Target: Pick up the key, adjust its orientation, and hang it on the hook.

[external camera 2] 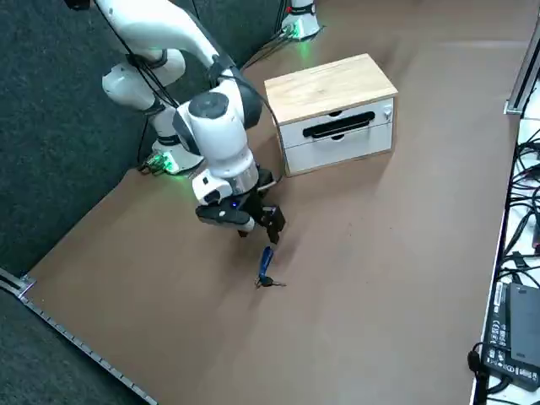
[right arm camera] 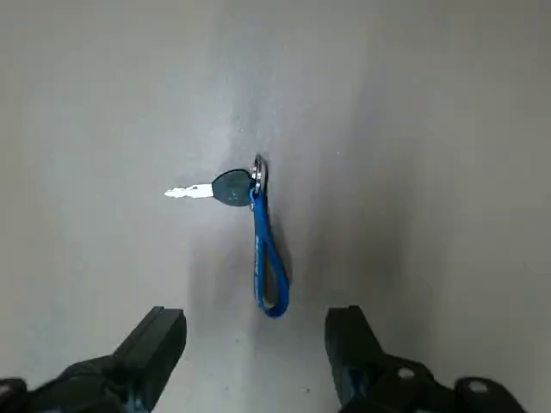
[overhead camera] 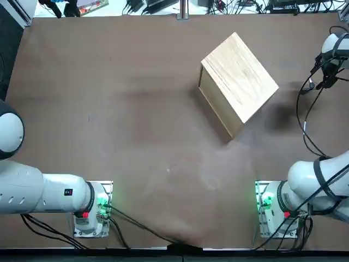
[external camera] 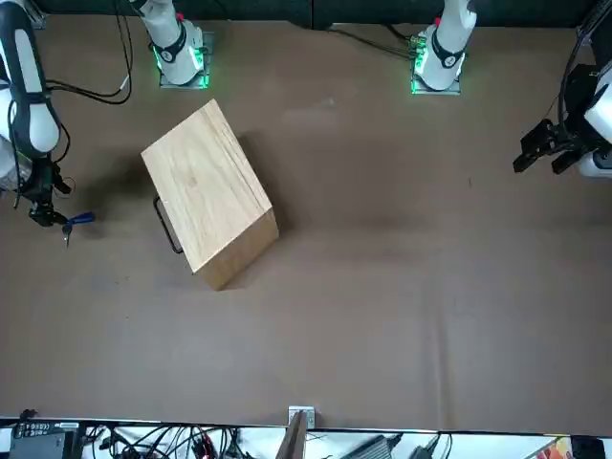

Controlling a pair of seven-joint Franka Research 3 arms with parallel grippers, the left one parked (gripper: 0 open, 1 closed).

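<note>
1. Just ahead of the open jaws, on the table [overhead camera: 136, 109]: one key [right arm camera: 231, 188], one ring [right arm camera: 259, 176], one blue strap [right arm camera: 282, 297].
2. Above the table, two fingers spread: right gripper [right arm camera: 256, 323].
3. Left of the jaws: one wooden box [overhead camera: 238, 76], two drawers [external camera 2: 308, 159].
4. Past the brown surface: cables [external camera: 172, 442].

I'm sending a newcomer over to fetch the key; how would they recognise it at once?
Start from the pale wooden box on the brown table. On the handle side, below the right gripper, whose jaws are open, lies the key. Its blade is silvery, its head dark, and a ring joins it to a blue loop strap, unlike the plain black cables.
</note>
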